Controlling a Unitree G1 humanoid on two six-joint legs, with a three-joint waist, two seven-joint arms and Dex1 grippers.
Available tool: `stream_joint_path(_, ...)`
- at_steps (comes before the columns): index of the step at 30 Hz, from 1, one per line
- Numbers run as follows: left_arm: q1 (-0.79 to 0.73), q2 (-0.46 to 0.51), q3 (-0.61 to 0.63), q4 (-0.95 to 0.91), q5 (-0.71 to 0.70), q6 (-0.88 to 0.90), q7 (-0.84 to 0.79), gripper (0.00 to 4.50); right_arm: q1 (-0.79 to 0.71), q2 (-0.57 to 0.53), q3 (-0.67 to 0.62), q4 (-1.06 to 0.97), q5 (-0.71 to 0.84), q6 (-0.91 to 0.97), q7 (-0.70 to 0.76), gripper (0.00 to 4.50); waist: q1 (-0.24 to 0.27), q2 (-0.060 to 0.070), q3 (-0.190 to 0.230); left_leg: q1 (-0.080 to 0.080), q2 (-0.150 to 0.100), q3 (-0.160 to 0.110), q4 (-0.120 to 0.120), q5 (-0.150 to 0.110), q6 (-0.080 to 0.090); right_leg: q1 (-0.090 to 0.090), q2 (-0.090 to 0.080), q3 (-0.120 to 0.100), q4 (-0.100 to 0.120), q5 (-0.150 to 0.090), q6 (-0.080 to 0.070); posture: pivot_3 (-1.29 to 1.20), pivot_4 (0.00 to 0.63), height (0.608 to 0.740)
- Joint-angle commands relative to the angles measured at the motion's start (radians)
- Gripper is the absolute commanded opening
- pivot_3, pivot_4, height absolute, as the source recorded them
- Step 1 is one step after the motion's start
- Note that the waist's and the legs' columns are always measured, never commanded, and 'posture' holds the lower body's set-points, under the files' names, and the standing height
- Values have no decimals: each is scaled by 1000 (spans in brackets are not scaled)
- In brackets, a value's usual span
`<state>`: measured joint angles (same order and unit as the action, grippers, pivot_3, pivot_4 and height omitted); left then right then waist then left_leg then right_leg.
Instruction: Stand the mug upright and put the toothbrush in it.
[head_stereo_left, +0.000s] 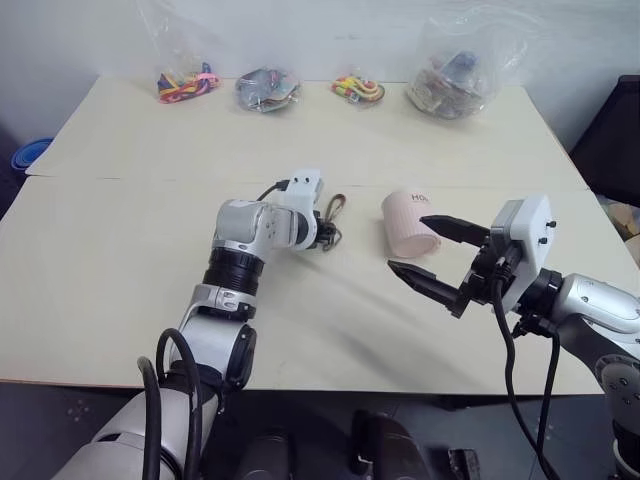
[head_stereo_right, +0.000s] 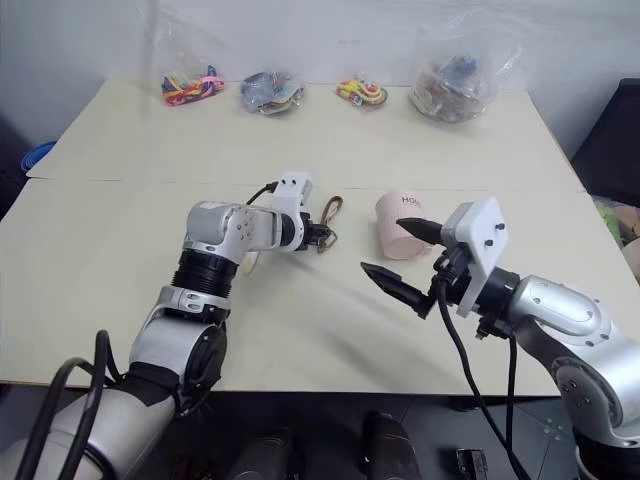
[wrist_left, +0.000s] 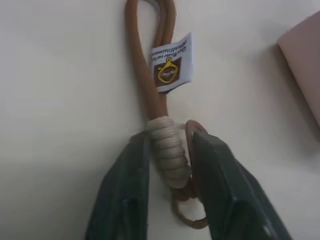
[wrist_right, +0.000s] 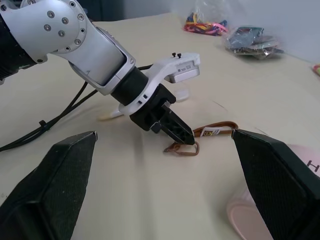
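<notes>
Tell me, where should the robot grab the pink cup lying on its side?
Probably around the middle of the mug's round wall, coming from the right gripper's side with its open jaws straddling the body. The mug lies tipped over, shows no handle, and that gripper is nearest.

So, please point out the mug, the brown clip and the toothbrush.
mug (head_stereo_left: 408, 225), left eye view, its pale pink side.
brown clip (wrist_left: 148, 95), left wrist view, its brown cord loop.
toothbrush (wrist_right: 111, 114), right wrist view, its pale handle end.

Even, bright, diffuse light on the cream surface (head_stereo_left: 120, 250); shadows soft and faint. Mild glare on the plastic bags (head_stereo_left: 455, 75) at the back. Left wrist view soft, slightly out of focus close up.
</notes>
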<state>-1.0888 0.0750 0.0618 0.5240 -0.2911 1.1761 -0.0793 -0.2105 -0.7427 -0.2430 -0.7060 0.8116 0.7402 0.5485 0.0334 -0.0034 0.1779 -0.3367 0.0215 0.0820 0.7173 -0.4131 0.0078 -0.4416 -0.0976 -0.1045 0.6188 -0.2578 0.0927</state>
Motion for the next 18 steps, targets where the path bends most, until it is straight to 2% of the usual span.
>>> stream_joint_path(1,-23,25,18,-70,3,20,-8,169,0,2,-10,-16,0,-30,6,4500,-4,0,0,0,0,0,0,0,0,0,0,0,0,0,0,0,150,740)
stream_joint_path(2,-29,47,35,-116,-11,39,-17,45,0,0,-10,-15,7,-26,11,4500,-7,0,0,0,0,0,0,0,0,0,0,0,0,0,0,0,150,740)
stream_joint_path(6,-19,200,98,-321,-31,132,-46,45,2,-18,-15,-19,41,-17,57,4500,-19,-1,0,0,2,1,-1,0,-1,-2,1,0,0,0,0,0,150,740)
stream_joint_path(9,57,386,141,-410,-3,149,-72,45,-4,-30,-15,-2,49,-15,92,4500,-29,0,0,0,4,1,-3,1,-2,-2,2,0,1,0,-1,0,150,740)
stream_joint_path(13,226,616,218,-412,38,100,-107,45,-51,-42,23,37,58,-10,146,4500,-38,0,0,2,5,-2,-3,1,-3,-3,2,1,1,-1,-1,0,150,740)
stream_joint_path(16,322,688,260,-389,57,53,-113,45,-78,-53,38,54,96,6,202,4500,-23,-2,1,0,5,-2,-2,1,-3,-3,2,-1,0,-1,-2,0,150,740)
stream_joint_path(18,376,698,291,-382,60,37,-109,45,-93,-75,55,69,103,11,256,4500,-5,-3,2,-2,4,-2,0,1,-3,-2,1,-2,0,-1,-1,0,150,740)
